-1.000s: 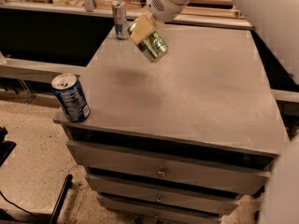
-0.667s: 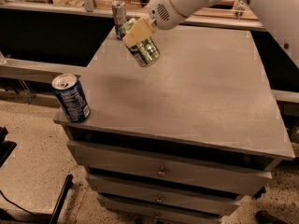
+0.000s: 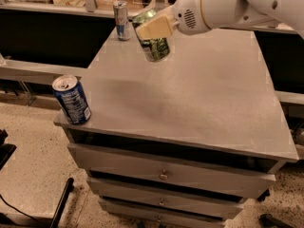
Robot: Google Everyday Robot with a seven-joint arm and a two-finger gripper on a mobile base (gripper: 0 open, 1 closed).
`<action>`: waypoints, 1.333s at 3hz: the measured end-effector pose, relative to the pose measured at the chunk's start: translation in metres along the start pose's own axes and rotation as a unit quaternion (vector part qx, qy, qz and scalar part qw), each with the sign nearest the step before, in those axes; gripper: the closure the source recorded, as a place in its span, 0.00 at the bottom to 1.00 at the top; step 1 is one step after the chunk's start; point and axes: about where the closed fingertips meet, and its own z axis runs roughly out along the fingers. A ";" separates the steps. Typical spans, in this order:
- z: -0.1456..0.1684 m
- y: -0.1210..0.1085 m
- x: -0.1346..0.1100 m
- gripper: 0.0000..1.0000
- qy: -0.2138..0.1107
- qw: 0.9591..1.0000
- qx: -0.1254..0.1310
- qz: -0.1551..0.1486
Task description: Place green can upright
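Holding the green aluminium can (image 3: 156, 49) tilted over the surface's (image 3: 199, 94) far-left corner, gripper (image 3: 151, 31) jaws clamped, rotate it upright before you lower.

Soft, even indoor light falls from above, leaving the grey worktop (image 3: 204, 103) matte and free of glare. The white arm (image 3: 223, 4) is the brightest surface, nearly washed out. The gripper (image 3: 153, 30) hangs over the worktop's far left part, clamped on the green can (image 3: 154, 46), which is slightly smeared. A faint, diffuse shadow lies on the worktop below and to the left of them. The dark blue can (image 3: 72, 101) shows a pale highlight on its lid. The recess behind the worktop sinks into near black, and the far background is hazy.
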 end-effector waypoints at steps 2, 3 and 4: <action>0.025 0.008 0.048 1.00 -0.090 0.991 -0.057 0.075; 0.033 0.011 0.068 1.00 -0.175 0.975 -0.079 0.109; 0.032 0.025 0.062 0.84 -0.234 0.965 -0.090 0.074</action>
